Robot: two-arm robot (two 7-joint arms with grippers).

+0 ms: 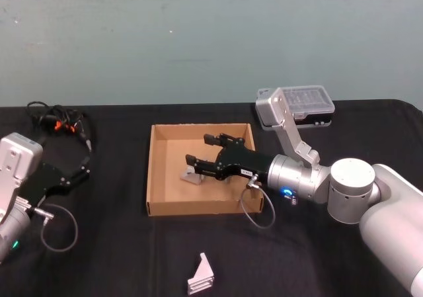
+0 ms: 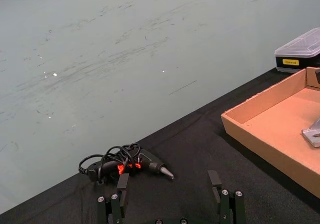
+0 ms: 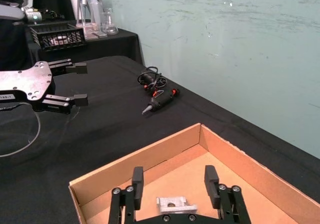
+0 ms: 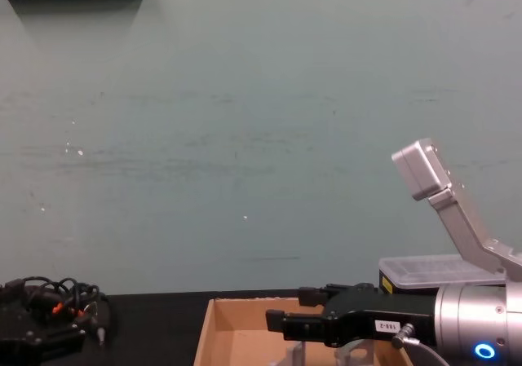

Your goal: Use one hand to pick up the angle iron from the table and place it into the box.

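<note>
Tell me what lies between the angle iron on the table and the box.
Nothing visible: bare table separates the angle iron from the box's low near wall. The right gripper, jaws open, hovers over the box above a second angle iron. Left gripper sits far left.

Inside the box, the angle iron is partly covered by the right pincer. Beyond the box, the clear-lidded case sits partly hidden behind that arm's silver link.
</note>
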